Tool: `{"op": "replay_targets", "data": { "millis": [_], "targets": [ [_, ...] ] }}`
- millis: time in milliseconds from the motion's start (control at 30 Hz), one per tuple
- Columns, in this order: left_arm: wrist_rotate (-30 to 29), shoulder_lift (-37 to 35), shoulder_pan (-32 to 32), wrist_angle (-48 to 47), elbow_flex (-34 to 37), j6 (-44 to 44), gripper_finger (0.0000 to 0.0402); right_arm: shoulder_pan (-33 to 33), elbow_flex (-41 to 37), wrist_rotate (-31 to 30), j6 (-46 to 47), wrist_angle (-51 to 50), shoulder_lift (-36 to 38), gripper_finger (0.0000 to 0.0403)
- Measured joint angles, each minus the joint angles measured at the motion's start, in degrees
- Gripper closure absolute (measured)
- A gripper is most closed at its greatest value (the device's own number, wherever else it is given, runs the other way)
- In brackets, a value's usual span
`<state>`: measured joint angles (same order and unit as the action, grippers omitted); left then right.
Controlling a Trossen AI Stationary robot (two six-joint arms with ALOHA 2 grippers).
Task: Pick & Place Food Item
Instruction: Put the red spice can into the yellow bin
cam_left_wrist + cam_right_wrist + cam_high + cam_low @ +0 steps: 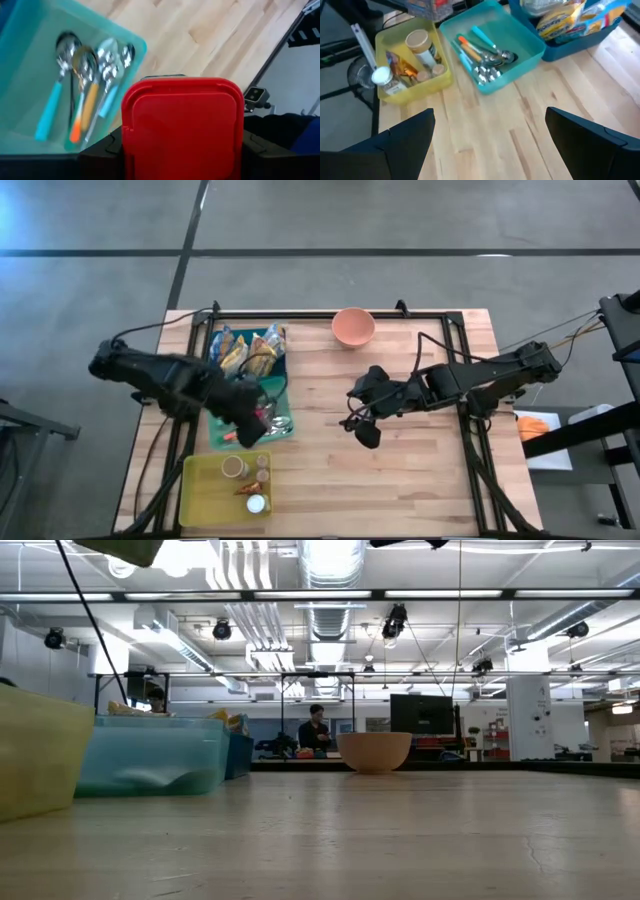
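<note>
Item: red lidded container (182,127), rounded-square lid, pinched between the two dark fingers of the left end effector (258,413). Location: held above the teal tray (25,75), at the tray's edge nearest the yellow bin (200,490).

Beneath and just beyond the left end effector: teal tray holding spoons (95,65) with teal and orange handles. On its far side, touching it, a blue bin (218,350) of packaged snacks (250,352). On its near side, the yellow bin with a jar (234,467), small bottles and a white cap (256,503).

Right end effector (358,418): fingers spread wide, nothing between them, hovering over bare wood near the table's middle, well apart from the trays. Its wrist view looks across at the yellow bin, the teal tray and the blue bin.

Beyond the right end effector, toward the table's far edge: a salmon-coloured bowl (353,327), upright, standing alone.

Surface: table (400,480) of light butcher-block wood planks, framed by black rails (330,315).

Room: grey concrete floor (400,220) with dark seam lines; in the low view, an open hall with exposed ducts (330,580), strip lights, a white column (528,720), a dark screen (420,712) and a person (316,730) seated far behind the bowl.
</note>
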<state>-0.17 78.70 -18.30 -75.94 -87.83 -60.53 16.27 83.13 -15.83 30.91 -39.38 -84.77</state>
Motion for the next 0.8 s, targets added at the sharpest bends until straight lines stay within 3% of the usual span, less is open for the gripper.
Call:
{"op": "replay_targets", "data": {
  "millis": [367, 633, 800],
  "targets": [
    [-6.49, 0.26, -16.54, -6.07, 0.08, -32.22, 0.0200, 0.19, 0.00, 2.85, -2.41, -0.93, 0.00, 0.0030],
    [-6.31, 0.22, -24.40, -6.74, 4.86, -54.52, 0.0200, 0.75, 0.00, 2.85, -4.41, -1.73, 0.00, 0.0030],
    [-3.28, 0.20, -26.32, -1.43, 11.16, -60.52, 0.0200, 0.76, 0.00, 2.85, -4.60, -3.66, 0.00, 0.0030]
  ]
}}
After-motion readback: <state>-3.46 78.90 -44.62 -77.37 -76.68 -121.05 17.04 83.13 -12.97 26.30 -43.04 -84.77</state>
